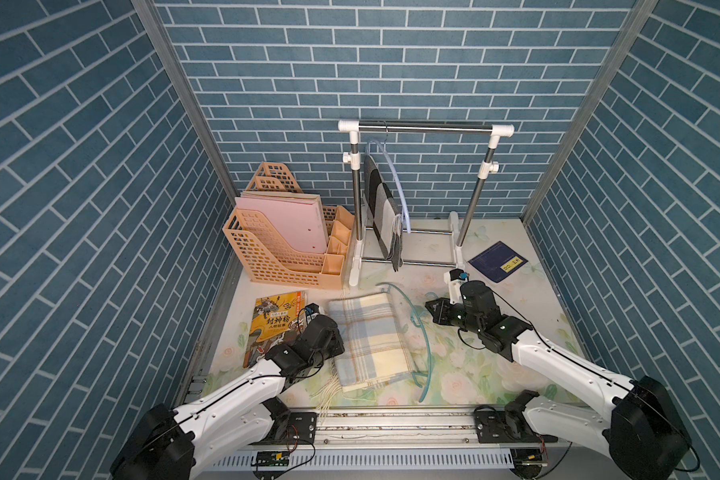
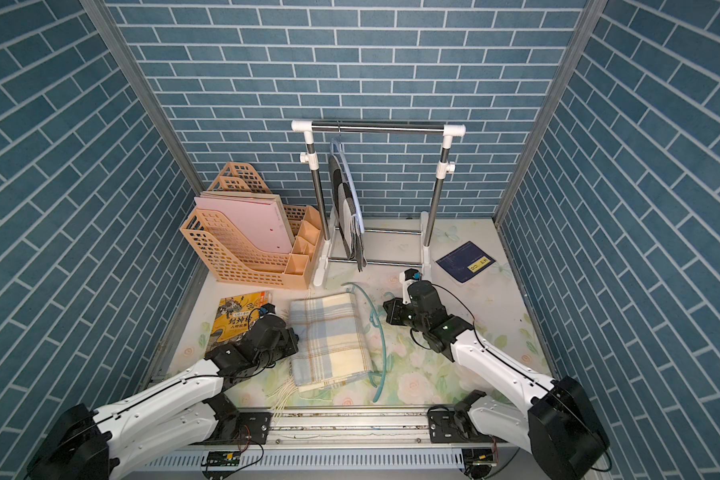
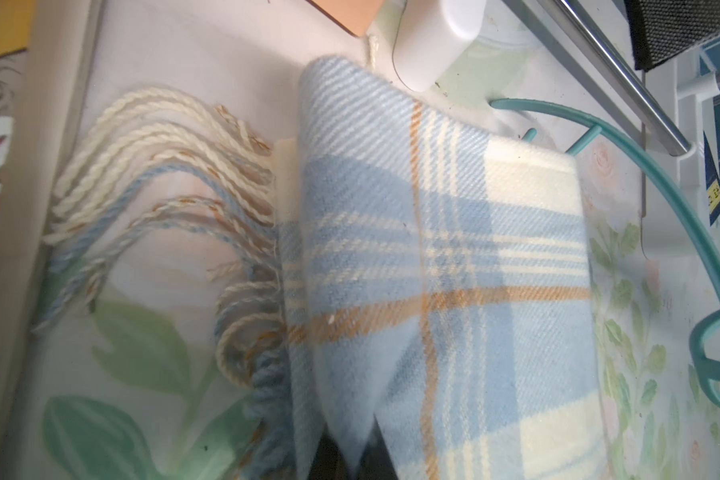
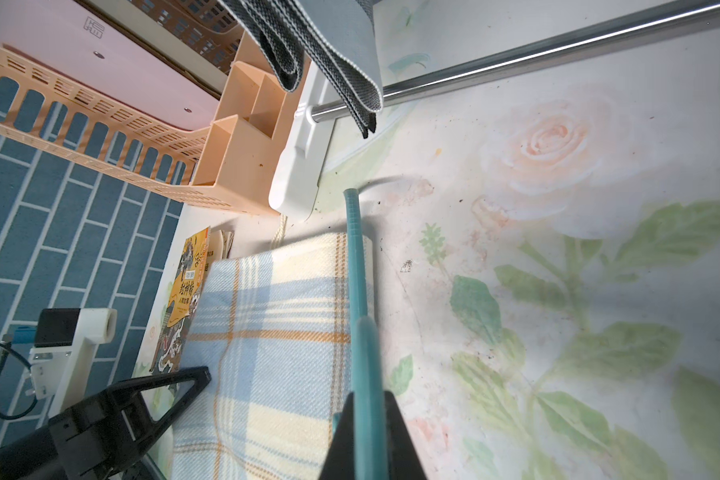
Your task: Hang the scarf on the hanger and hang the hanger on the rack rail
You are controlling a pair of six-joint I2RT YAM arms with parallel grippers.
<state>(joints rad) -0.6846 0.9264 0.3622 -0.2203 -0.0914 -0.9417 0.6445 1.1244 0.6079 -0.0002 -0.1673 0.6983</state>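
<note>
Widest room on the right: bare worktop [image 1: 533,303] from the teal hanger [image 1: 427,345] out to the side wall [image 1: 641,208], crossed only by the right arm [image 1: 558,365]. Flat navy booklet [image 1: 497,261] near the rack's [image 1: 481,183] right foot. Free rail [image 1: 445,129] right of the hung grey scarf [image 1: 381,208]. Back left walled off by the file organizer [image 1: 283,245], with a book [image 1: 273,328] in front. Middle covered by the plaid scarf [image 1: 371,340], left arm [image 1: 242,382] at its edge.

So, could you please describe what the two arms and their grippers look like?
The left arm and right arm have white links with black joints and large black bases. A thin black cable runs along each. Each wrist carries a white camera bracket. The left gripper and right gripper are black, with tapered, triangular fingers.
</note>
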